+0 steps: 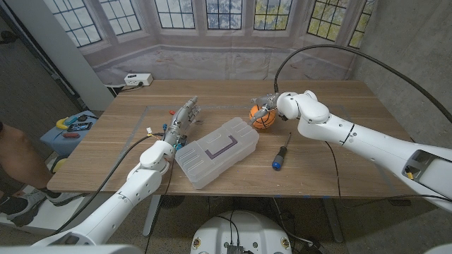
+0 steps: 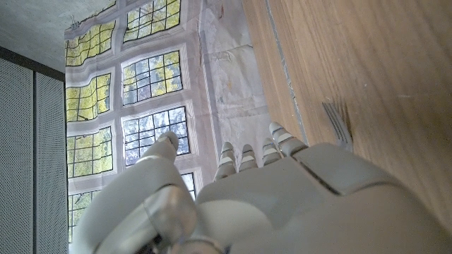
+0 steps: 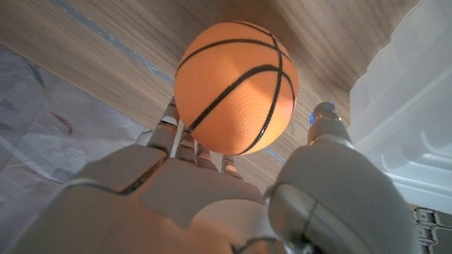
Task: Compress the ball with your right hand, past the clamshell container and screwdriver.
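Reached past the container (image 1: pixel 217 152) and screwdriver (image 1: pixel 280 154) to the ball (image 1: pixel 263 117), which sat on the surface (image 1: pixel 332 106) beyond both. Right hand (image 1: pixel 267 106) against the ball, fingers (image 3: pixel 182 141) cupped behind it and thumb beside, touching or very nearly; no dent visible yet, so probably not squeezed. Left hand (image 1: pixel 185 120) idle near the container's far corner, fingers (image 2: pixel 244 158) loosely extended, grasping nothing. Risk from here, as a judgement: uneven pressure could pop the round ball sideways out of the grip, rolling it away or against the container.
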`<control>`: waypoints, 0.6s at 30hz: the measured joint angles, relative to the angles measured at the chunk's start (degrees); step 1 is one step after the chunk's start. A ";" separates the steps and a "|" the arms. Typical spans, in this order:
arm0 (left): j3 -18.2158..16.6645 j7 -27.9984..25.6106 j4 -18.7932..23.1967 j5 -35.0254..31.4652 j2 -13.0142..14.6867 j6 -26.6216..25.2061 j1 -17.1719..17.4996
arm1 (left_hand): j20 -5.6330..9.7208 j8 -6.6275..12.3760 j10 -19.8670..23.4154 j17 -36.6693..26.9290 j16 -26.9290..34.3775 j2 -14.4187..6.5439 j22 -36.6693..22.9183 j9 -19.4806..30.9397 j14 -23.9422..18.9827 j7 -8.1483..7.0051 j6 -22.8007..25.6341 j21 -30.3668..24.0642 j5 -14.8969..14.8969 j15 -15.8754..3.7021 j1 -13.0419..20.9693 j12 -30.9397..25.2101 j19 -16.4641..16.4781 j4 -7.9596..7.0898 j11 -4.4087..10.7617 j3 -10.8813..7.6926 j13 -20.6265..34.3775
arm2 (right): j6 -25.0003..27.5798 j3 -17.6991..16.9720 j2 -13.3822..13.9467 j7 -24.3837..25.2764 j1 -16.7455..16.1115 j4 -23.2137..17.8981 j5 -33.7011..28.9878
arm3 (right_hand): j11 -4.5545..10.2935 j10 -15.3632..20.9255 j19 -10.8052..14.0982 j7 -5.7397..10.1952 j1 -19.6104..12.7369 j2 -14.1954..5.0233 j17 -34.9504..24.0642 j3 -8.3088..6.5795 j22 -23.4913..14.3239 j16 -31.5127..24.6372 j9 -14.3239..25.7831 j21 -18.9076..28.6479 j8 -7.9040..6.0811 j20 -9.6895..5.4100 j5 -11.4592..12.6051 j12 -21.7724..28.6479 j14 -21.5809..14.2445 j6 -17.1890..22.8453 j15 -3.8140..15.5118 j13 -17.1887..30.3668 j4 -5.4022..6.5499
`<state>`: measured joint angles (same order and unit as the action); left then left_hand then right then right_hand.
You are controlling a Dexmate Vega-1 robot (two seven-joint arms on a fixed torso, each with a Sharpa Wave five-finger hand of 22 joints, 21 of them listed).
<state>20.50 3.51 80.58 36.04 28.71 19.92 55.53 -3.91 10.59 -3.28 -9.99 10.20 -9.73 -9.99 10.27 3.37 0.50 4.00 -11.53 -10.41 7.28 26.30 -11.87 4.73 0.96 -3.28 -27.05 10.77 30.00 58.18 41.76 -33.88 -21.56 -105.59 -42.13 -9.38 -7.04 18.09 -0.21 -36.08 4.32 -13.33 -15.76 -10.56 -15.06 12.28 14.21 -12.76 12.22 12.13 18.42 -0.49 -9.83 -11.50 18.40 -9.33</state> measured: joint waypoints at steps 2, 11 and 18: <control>0.04 -0.01 0.08 -0.02 0.01 -0.09 0.02 | -0.28 0.00 0.00 0.00 0.00 0.00 0.00 0.00 0.00 0.00 0.00 0.00 0.00 0.00 0.00 0.00 0.28 0.07 0.00 -0.07 0.00 | -0.22 -0.31 0.11 0.39 -0.52 -0.11 -0.35 | 0.19 0.62 0.85 0.00 -0.28 0.18 -0.14 -0.38 0.00 -0.11 0.12 0.02 -0.35 -0.04 0.00 0.83 -0.72 0.00 0.24 0.66 -0.07; 0.41 -0.02 0.51 -0.12 0.01 -0.41 0.09 | -0.29 0.00 0.00 0.00 0.00 0.23 0.00 0.00 -0.22 -0.20 0.19 0.00 0.00 -0.21 -0.23 0.00 0.29 0.07 0.00 -0.07 0.00 | -1.52 -1.95 0.46 2.85 -2.67 -0.75 -2.64 | 0.92 2.72 3.48 -0.72 -1.63 -0.12 -0.93 -1.01 -0.26 -0.65 0.39 0.64 -0.89 -0.05 0.00 3.87 -3.34 2.58 1.04 2.95 0.09; 0.58 0.05 1.21 -0.17 0.17 -0.71 0.19 | -0.29 0.00 0.01 0.00 0.00 0.23 0.00 0.00 -0.21 -0.20 0.19 0.00 0.00 -0.22 -0.23 0.00 0.29 -0.17 0.02 -0.31 0.00 | -1.90 -2.97 0.44 3.22 -3.79 -1.15 -3.93 | 0.90 2.70 4.10 -0.72 -1.63 -0.12 -1.39 -1.25 -0.26 -0.65 0.39 0.64 -0.89 -0.04 0.00 4.33 -3.67 2.58 1.18 3.82 0.33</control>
<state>21.09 3.56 81.79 35.86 28.87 19.21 55.72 -4.20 10.59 -3.26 -9.99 10.20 -9.49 -9.99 10.26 3.16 0.31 4.19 -11.53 -10.41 7.06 26.06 -11.86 5.02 0.79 -3.26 -27.36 10.77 28.10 55.22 42.20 -30.66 -25.35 -106.74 -46.06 -8.49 -4.35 22.19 -0.93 -37.71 4.20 -14.72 -17.01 -10.81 -15.71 12.67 14.85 -13.65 12.19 12.13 22.75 -4.16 -7.25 -10.32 22.22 -9.00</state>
